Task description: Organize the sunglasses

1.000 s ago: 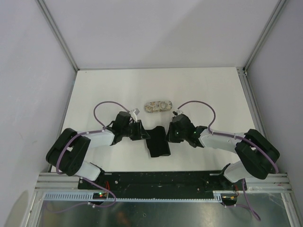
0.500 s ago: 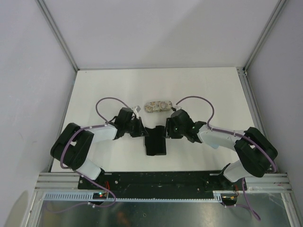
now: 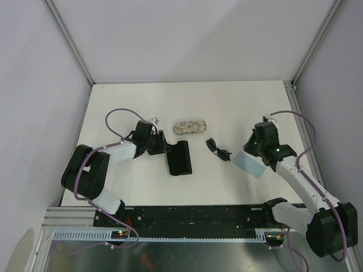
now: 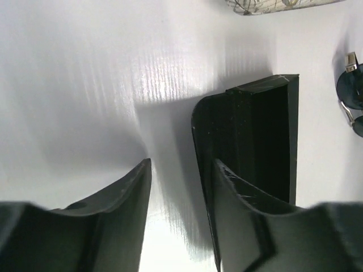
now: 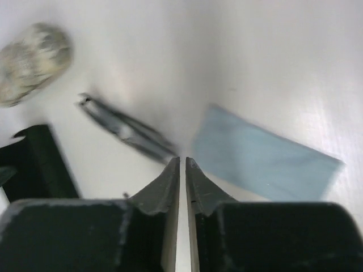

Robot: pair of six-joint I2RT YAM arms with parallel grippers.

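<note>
While your left gripper (image 4: 181, 164) sits low at the far end of the black case (image 3: 180, 158), its two fingers stand spread, with bare white table (image 3: 244, 102) showing between them. They pinch nothing. In the left wrist view, one finger (image 4: 244, 226) overlaps the case's long side wall, but you cannot tell whether it touches. The case lies open with its dark hollow facing up.

The one pair of sunglasses (image 3: 218, 149) you can see has a thin wire frame and dark lenses. It lies on the table between the black case and a light blue cloth (image 3: 249, 164), clear of the case and just beside the cloth's corner. Whether it touches the cloth is hard to tell, because the right wrist view is blurred there. No finger is on the sunglasses.

Your right gripper (image 5: 182, 161) hangs above the table on the cloth's side of the pair. Its fingers are drawn almost together, leaving only a thin slit with nothing in it. In its own view, the tips line up with the cloth's corner.

The beige patterned case (image 3: 190, 127) lies closed just beyond the far end of the black case, and the two are apart.
</note>
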